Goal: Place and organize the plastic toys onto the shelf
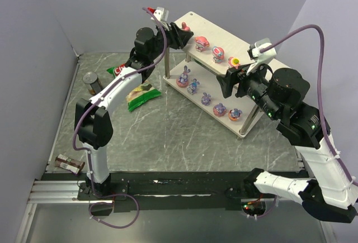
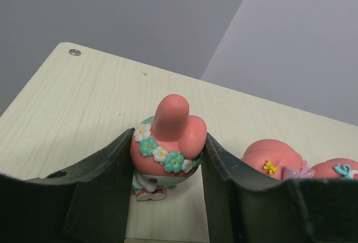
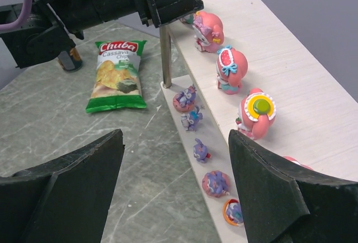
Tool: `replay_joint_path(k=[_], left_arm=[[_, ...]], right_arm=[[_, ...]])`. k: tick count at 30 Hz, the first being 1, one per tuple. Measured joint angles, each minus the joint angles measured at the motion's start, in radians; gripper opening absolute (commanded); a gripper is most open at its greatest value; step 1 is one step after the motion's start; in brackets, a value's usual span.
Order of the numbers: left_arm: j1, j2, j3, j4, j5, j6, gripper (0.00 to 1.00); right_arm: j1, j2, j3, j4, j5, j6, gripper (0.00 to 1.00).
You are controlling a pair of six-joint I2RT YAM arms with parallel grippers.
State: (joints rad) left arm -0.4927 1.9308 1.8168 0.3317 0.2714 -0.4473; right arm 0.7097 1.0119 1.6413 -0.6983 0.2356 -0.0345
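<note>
I saw left jaws clenching a glossy, rounded pink toy [image 2: 168,137] on the wooden shelf [image 2: 84,98]; right jaws released.

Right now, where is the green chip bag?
In the top view the chip bag lies flat on the table, left of the shelf and near its left end, with the dark can further left.

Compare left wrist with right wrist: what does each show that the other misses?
Left wrist only: the flower garland on the pink toy clamped in the left gripper. Right wrist only: the open right gripper, chip bag, and five purple toys on the lower board. Both: the shelf top board, with its row of pink toys.
</note>
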Motion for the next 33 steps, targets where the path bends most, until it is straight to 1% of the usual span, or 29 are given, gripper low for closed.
replay_joint_path(k=[2,5,13,15,25,31,33], left_arm=[[0.000,0.000,0.000,0.000,-0.001,0.002,0.29],[0.000,0.000,0.000,0.000,-0.002,0.009,0.35],[0.000,0.000,0.000,0.002,-0.002,0.016,0.46],[0.000,0.000,0.000,0.002,-0.002,0.016,0.51],[0.000,0.004,0.000,0.002,-0.002,0.017,0.60],[0.000,0.008,0.000,0.014,-0.002,0.018,0.67],[0.000,0.008,0.000,0.015,-0.003,0.021,0.71]], right_arm=[[0.000,0.000,0.000,0.000,0.002,0.000,0.82],[0.000,0.000,0.000,-0.001,0.005,0.000,0.82],[-0.001,0.000,-0.009,-0.003,0.008,0.003,0.82],[-0.001,0.000,-0.010,-0.003,0.007,0.003,0.82],[-0.001,-0.002,-0.011,-0.004,0.008,0.003,0.82],[-0.001,-0.004,-0.013,-0.005,0.008,0.004,0.82],[-0.001,-0.004,-0.013,-0.005,0.009,0.004,0.82]])
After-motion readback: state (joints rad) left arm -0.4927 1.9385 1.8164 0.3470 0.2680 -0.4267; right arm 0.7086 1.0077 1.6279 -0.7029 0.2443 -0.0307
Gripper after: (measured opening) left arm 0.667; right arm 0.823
